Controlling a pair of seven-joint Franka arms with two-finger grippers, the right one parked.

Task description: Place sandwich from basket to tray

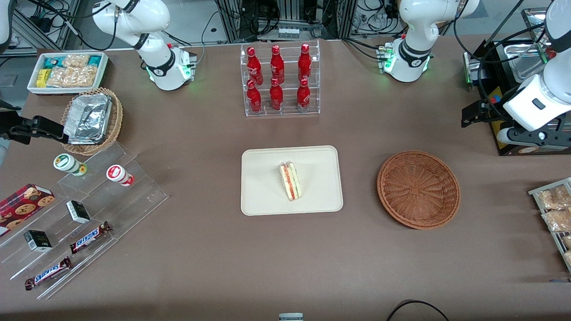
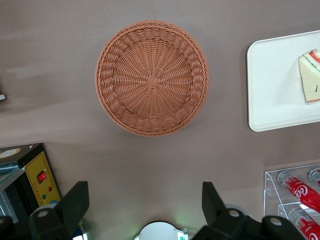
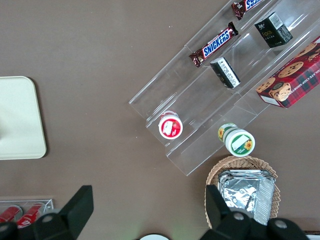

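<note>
Gripper (image 2: 145, 212) spread wide, holding nothing, raised high at the working arm's end of the table, farther from the front camera than the basket (image 1: 418, 189). Basket empty, bare brown table (image 1: 223, 258) all around its rim. Sandwich (image 1: 290, 181) lies on the tray (image 1: 263, 196), near its middle, apart from every rim. Tray well apart from basket, open table between. Bottle rack (image 1: 281, 80) farther from the camera than the tray, clear gap between them.

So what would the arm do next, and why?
Probably nothing more than staying raised or parking: the sandwich already lies on the tray, the basket holds nothing, and the gripper hangs open and empty above the table, farther from the front camera than the basket.
</note>
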